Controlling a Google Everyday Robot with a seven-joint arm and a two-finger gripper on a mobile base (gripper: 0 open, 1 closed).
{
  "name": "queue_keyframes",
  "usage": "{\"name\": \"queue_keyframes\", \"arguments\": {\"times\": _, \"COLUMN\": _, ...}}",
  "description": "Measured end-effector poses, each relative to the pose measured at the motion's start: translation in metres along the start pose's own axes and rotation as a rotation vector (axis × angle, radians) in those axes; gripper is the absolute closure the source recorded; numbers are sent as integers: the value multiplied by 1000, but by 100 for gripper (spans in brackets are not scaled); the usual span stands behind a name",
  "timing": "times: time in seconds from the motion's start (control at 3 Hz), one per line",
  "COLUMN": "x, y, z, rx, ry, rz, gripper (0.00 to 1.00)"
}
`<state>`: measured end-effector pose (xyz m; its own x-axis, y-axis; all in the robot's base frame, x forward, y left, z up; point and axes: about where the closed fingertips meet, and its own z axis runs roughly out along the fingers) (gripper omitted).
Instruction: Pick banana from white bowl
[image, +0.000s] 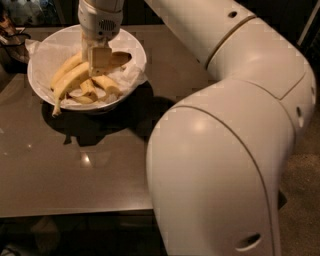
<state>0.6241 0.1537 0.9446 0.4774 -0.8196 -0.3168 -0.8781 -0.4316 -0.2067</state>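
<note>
Inspector A: Step in hand?
Inspector B: Lift. Gripper (100, 61) rising over bowl (36, 85), at upper end of banana (70, 81); stem tip overhangs near rim. Hold: cannot tell.
Inspector A: Next move?
Inspector B: Keep lifting straight clear of rim.

The gripper (100, 61) is rising over the white bowl (34, 85), at the upper end of the banana (70, 80), above small bananas (102, 85) and crinkled paper (127, 75). Bare tabletop (75, 175) lies in front, and the arm (225, 150) blocks one side.
</note>
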Motion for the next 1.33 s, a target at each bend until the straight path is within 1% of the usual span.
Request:
{"name": "queue_keyframes", "arguments": {"times": 0.33, "x": -17, "y": 4, "z": -14, "rx": 11, "ry": -12, "rz": -16, "gripper": 100}}
{"name": "queue_keyframes", "arguments": {"times": 0.67, "x": -32, "y": 6, "z": -29, "rx": 29, "ry": -36, "rz": -46, "gripper": 100}}
{"name": "queue_keyframes", "arguments": {"times": 1.0, "x": -40, "y": 6, "z": -38, "rx": 41, "ry": -74, "rz": -66, "gripper": 100}}
{"name": "queue_keyframes", "arguments": {"times": 1.33, "x": -53, "y": 14, "z": -48, "rx": 43, "ry": -99, "rz": -99, "gripper": 100}}
